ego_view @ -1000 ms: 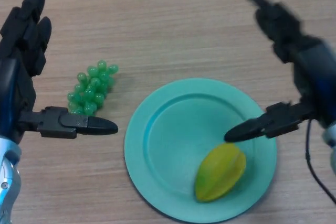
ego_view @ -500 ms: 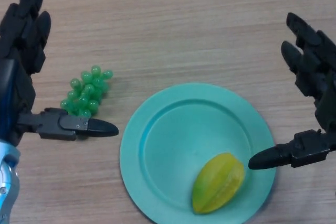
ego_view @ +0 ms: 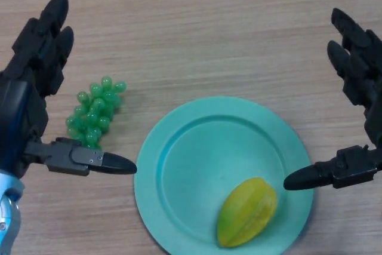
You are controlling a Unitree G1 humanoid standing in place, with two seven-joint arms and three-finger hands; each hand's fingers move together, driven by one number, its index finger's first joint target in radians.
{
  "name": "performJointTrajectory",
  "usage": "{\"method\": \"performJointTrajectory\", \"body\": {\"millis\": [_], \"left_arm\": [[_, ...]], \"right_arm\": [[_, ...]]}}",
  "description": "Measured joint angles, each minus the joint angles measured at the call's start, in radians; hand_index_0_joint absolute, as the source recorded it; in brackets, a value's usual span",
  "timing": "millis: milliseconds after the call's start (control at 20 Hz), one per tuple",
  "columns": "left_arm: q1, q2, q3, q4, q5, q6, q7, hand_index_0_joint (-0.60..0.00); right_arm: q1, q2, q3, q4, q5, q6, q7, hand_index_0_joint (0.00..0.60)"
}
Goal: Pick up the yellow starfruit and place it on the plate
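Note:
The yellow starfruit (ego_view: pixel 247 211) lies on the teal plate (ego_view: pixel 191 165), in its near right part. My right hand (ego_view: pixel 359 91) is open at the right edge of the view, its thumb tip just off the plate's right rim and apart from the starfruit. My left hand (ego_view: pixel 31 91) is open at the left edge, its thumb pointing toward the plate's left rim.
A bunch of green grapes (ego_view: pixel 93 111) lies on the wooden table (ego_view: pixel 191 22) left of the plate, between my left hand's fingers and thumb.
My right hand has drawn back from over the plate to the right edge. The starfruit stays on the plate. My left hand has shifted slightly.

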Motion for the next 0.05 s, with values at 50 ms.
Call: {"method": "performJointTrajectory", "body": {"millis": [50], "left_arm": [[0.005,0.000,0.002,0.000,0.000,0.000,-0.001,0.000]], "right_arm": [[-0.005,0.000,0.001,0.000,0.000,0.000,0.000,0.000]]}}
